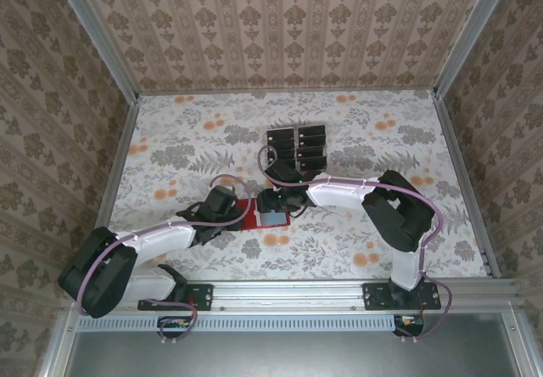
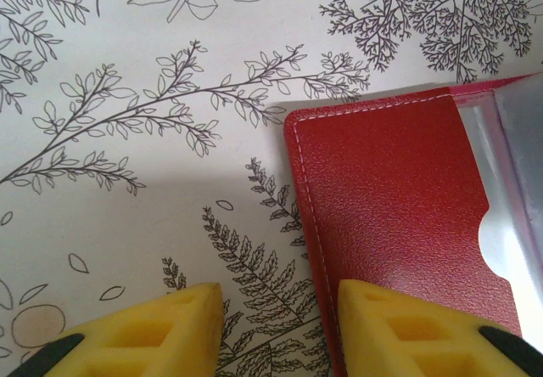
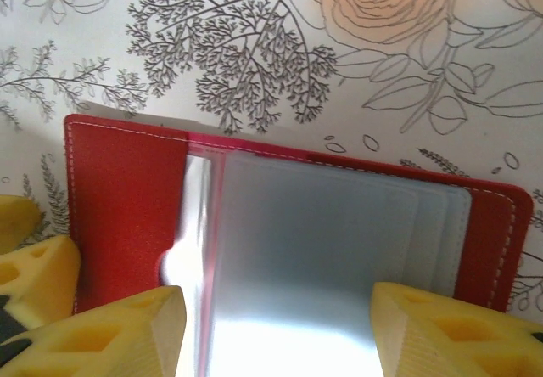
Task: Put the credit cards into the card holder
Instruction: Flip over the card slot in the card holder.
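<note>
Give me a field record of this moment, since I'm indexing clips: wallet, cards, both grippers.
wallet: red, lying open, clear pockets facing up
cards: black, grouped beyond the wallet, apart from it
left gripper: partly open, tips at the wallet's left edge
right gripper: open, over the clear pockets, holding nothing

White-and-black arms [image 1: 161, 239] carry purplish cables [image 1: 222, 177] — fingers [image 2: 153, 334] yellow, perhaps moulded foam.
</note>
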Controlling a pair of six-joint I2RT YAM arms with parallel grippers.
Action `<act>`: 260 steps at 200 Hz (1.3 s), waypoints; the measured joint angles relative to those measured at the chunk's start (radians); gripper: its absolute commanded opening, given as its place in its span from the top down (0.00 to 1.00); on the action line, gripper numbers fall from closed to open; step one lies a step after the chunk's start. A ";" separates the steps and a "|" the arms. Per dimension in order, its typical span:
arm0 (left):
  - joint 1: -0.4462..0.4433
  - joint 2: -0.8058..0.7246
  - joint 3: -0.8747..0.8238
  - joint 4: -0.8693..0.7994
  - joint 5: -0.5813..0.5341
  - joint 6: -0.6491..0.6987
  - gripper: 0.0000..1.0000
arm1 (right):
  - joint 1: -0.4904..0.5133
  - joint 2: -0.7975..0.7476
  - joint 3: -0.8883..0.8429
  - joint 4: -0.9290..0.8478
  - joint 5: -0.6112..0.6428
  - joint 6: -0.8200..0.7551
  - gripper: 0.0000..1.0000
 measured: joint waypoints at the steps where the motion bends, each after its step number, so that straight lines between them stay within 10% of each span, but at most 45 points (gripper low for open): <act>1: 0.000 0.000 0.000 0.000 0.000 0.000 0.57 | 0.000 0.000 0.000 0.001 0.000 0.000 0.39; 260: -0.171 -0.219 -0.065 0.025 -0.011 -0.004 0.28 | 0.019 0.035 -0.030 0.194 -0.077 0.185 0.35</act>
